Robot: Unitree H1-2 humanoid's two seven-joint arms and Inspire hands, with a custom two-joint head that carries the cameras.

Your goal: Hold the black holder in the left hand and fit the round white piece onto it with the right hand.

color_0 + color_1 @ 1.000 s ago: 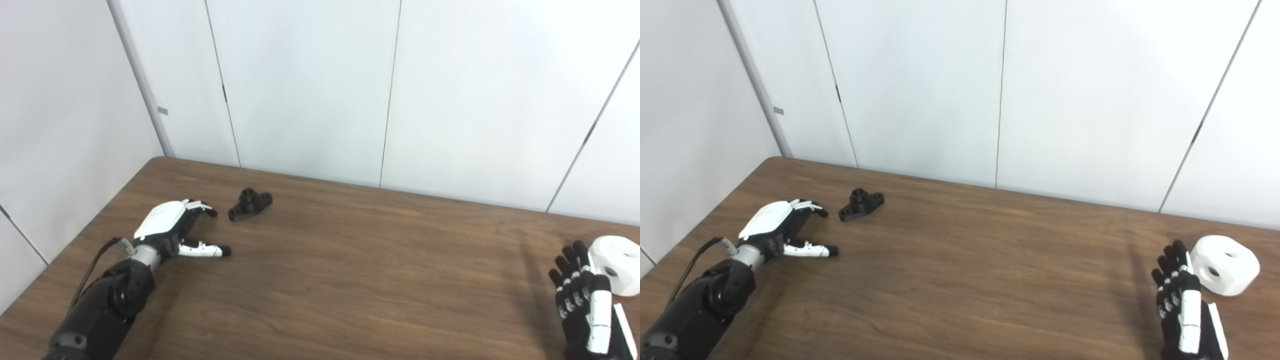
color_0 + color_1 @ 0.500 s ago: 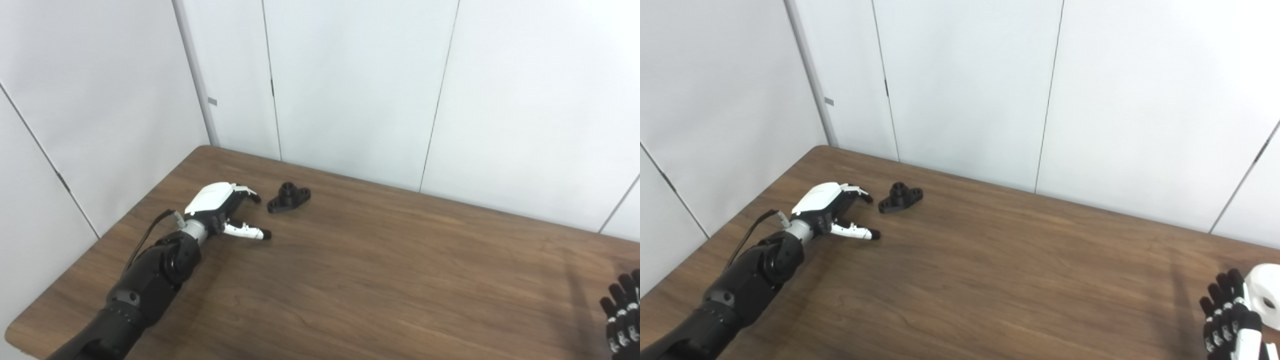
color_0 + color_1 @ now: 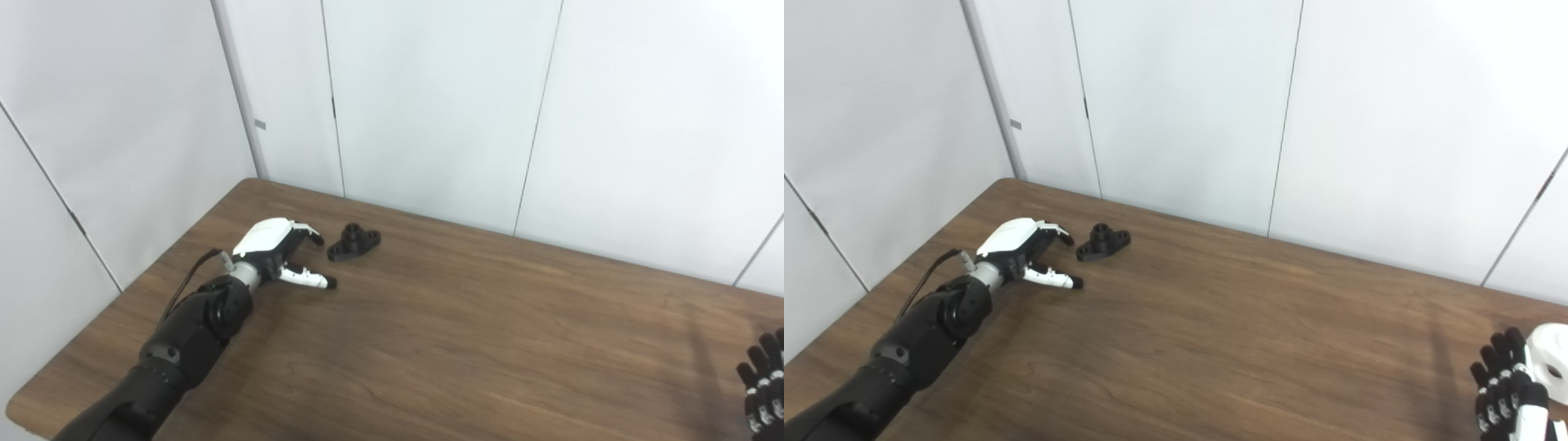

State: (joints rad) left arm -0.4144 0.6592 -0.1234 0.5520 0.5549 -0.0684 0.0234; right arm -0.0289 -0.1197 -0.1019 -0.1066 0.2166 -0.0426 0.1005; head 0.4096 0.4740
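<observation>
Nearest, at about 4 o'clock on the table (image 3: 1213,343), the right hand (image 3: 1510,392) is standing edge-up with its fingers straight and apart, gripping nothing. It is waiting just beside the round white piece (image 3: 1548,362), probably so it can close on it once the holder is up; whether the fingers are touching the piece is hard to say, since both are cut off by the picture's edge.

Farther off, at about 10 o'clock, the left hand (image 3: 275,248) is hovering low over the wood, palm down, its fingers curled apart and its thumb pointing out toward the middle of the table. It is holding nothing. This spread shape looks like a reach made ready to wrap the part.

Just beyond its fingertips, the black holder (image 3: 354,242) is lying flat on the table, ungrasped, its short round post pointing up. The pick-up is not yet done.
</observation>
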